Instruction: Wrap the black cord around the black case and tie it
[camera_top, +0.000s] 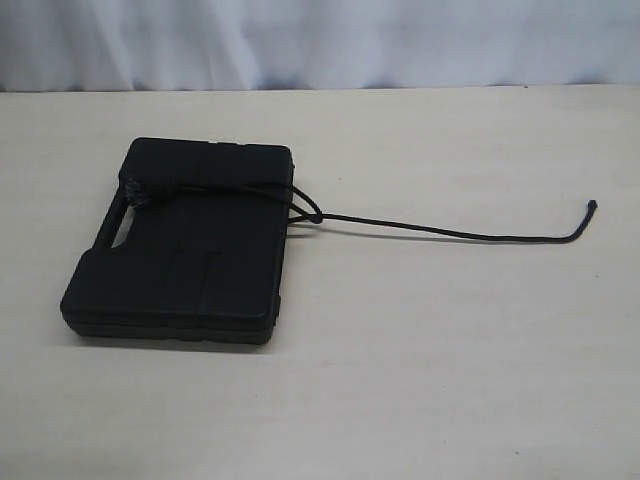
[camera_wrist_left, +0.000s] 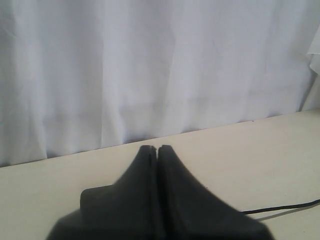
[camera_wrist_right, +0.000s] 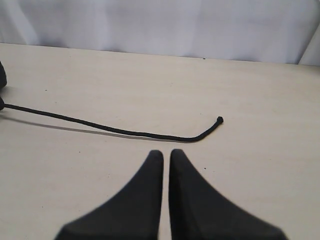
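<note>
A pale cream bench (camera_top: 450, 380) is filling most of the exterior view, its matte top looking faintly streaked. A white curtain (camera_top: 320, 40) is hanging just behind the bench's far edge, falling in soft vertical folds and covering everything beyond that edge. In the left wrist view the cloth is meeting the bench along a thin, slightly darker line. Even, diffuse light is falling across the bench, leaving only faint, soft shadows on its top. Above the bench, the curtain is glowing a cool bluish white.

Closed left end effector (camera_wrist_left: 154, 148) above table (camera_wrist_left: 260, 150), black cord (camera_wrist_left: 285, 207) nearby.
</note>
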